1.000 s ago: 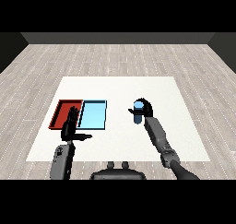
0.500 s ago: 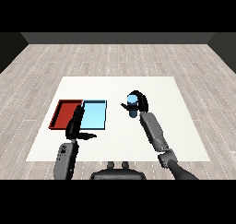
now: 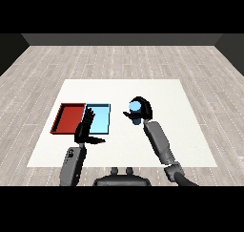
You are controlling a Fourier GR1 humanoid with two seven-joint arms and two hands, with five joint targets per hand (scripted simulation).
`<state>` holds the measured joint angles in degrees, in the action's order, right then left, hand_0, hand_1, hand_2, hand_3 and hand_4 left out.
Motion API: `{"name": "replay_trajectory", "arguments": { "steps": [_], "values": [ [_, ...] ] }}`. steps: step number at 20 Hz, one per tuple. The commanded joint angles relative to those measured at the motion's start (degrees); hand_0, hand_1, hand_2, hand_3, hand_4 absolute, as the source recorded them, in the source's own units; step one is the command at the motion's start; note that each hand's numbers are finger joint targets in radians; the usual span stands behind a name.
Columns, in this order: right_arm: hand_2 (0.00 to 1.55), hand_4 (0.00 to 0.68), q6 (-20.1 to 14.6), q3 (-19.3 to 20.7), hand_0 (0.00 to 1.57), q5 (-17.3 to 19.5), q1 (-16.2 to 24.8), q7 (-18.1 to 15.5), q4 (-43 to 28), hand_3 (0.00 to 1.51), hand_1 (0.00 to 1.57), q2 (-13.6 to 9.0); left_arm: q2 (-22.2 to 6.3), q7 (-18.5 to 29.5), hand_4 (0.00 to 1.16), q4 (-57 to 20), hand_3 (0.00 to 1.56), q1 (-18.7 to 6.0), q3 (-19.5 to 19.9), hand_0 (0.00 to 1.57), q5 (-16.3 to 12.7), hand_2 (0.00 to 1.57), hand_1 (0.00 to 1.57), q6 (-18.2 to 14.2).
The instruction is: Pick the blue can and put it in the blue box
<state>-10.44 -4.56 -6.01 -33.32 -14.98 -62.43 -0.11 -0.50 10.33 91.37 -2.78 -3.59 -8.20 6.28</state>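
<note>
No writing, label, brand, number or sign can be read anywhere; the small blue cylindrical can shows plain colour with no legible print; the flat red tray and the flat light blue tray are unmarked; the white counter bears no lettering.

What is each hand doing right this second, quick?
Left hand: open, fingers straight, holding nothing, over the near edge of the light blue tray.
Right hand: shut on the small blue cylindrical can.
</note>
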Motion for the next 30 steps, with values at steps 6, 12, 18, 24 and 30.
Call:
{"name": "replay_trajectory", "arguments": {
  "steps": [6, 12, 18, 24, 30],
  "values": [
    [1.47, 0.626, 0.6, -2.5, 1.46, 1.0, 7.3, 5.6, -12.4, 1.44, 1.46, -0.1, 0.5, -9.3, 0.0, 0.7, 0.0, -5.1, -6.6, 0.0, -4.2, 0.0, 0.0, -5.1],
    [1.47, 0.619, -0.8, -6.0, 1.46, 2.5, 8.1, 4.5, -12.9, 1.43, 1.46, 0.1, 0.5, 0.1, 0.0, -13.0, 0.0, -10.4, -13.3, 0.0, -3.3, 0.0, 0.0, -11.8],
    [1.45, 0.606, -4.2, -10.4, 1.44, 1.1, 5.3, 4.4, -11.2, 1.43, 1.44, 0.1, 0.5, -2.3, 0.0, -9.9, 0.0, -8.9, -13.7, 0.0, -0.3, 0.0, 0.0, -12.8],
    [1.46, 0.615, -0.6, -10.4, 1.42, 2.3, 8.1, 5.9, -15.2, 1.43, 1.42, 0.1, 0.5, 0.4, 0.0, -19.4, 0.0, -15.5, -17.1, 0.0, -3.7, 0.0, 0.0, -16.0],
    [1.46, 0.614, -1.5, -11.1, 1.43, 0.7, 6.7, 5.8, -15.1, 1.42, 1.43, -0.6, 0.5, 3.2, 0.0, -21.7, 0.0, -16.3, -24.1, 0.0, -9.1, 0.0, 0.0, -21.4]
  ]
}}
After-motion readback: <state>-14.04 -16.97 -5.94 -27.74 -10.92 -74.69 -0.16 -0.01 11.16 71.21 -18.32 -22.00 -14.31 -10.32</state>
